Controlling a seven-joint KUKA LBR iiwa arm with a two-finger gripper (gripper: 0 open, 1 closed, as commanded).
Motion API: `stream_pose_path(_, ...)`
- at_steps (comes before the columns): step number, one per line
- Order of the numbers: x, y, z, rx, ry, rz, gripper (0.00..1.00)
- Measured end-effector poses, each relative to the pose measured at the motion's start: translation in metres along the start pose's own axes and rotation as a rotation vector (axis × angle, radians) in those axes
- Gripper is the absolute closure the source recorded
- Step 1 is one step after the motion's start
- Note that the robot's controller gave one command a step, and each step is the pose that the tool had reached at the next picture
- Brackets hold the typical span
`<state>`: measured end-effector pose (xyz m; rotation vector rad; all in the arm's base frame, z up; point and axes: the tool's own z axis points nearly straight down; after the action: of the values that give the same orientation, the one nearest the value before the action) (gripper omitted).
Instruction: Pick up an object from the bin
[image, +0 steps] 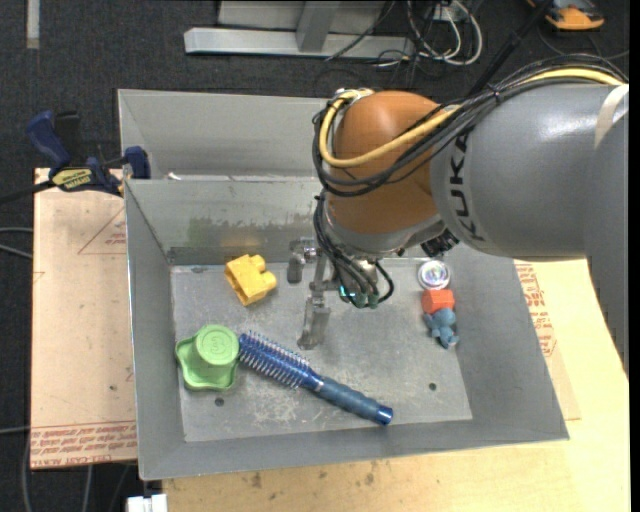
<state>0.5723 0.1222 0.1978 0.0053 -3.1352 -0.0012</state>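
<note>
Grey metal bin (150, 300), with the gripper (312, 335) low over its middle and a blue hairbrush (300, 372) just in front of it.
Nearest the front edge lies the hairbrush, slanting, its handle pointing to the front right and its bristled head to the left, where it touches a green plastic cup (210, 357). Just behind the bristled head hangs the gripper, over bare floor, close to the brush; whether it is open or closed I cannot tell. Further back on the left sits a yellow block (249, 278), apart from the gripper. On the right, well clear, lies a small orange and blue toy (438, 305). Above it all sits the arm's round orange cover (385, 160).
</note>
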Motion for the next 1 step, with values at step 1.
stream_pose_path(1, 0.0396, 0.0135, 0.1329, 0.001, 0.002, -0.031, 0.0)
